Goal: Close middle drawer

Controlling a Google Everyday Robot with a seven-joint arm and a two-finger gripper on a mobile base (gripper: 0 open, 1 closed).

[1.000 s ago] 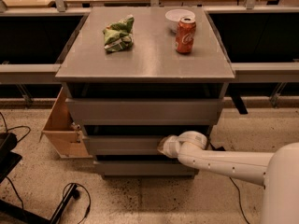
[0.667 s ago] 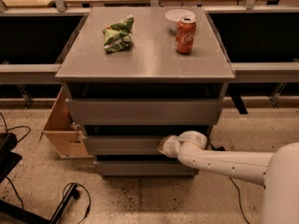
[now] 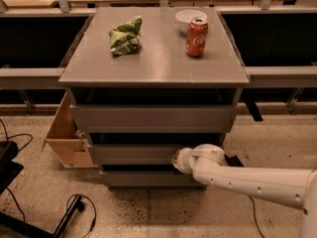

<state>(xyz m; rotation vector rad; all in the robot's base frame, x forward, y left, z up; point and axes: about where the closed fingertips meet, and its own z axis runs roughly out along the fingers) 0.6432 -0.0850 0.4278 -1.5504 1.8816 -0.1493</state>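
Observation:
The grey cabinet (image 3: pixel 153 68) has three drawer fronts, one above the other. The middle drawer (image 3: pixel 133 153) is a plain grey front of medium width below the taller top front (image 3: pixel 148 118) and above the narrow bottom front (image 3: pixel 143 178). Its front stands slightly forward of the cabinet body. My gripper (image 3: pixel 178 161) is at the end of the white arm that comes in from the right. It is moving back from the right part of the middle drawer's front. The wrist hides its fingers.
On the cabinet top lie a green crumpled bag (image 3: pixel 126 35), a red soda can (image 3: pixel 196 37) and a white bowl (image 3: pixel 190 17). An open wooden box (image 3: pixel 67 135) stands at the cabinet's left. Black cables (image 3: pixel 74 207) lie on the speckled floor.

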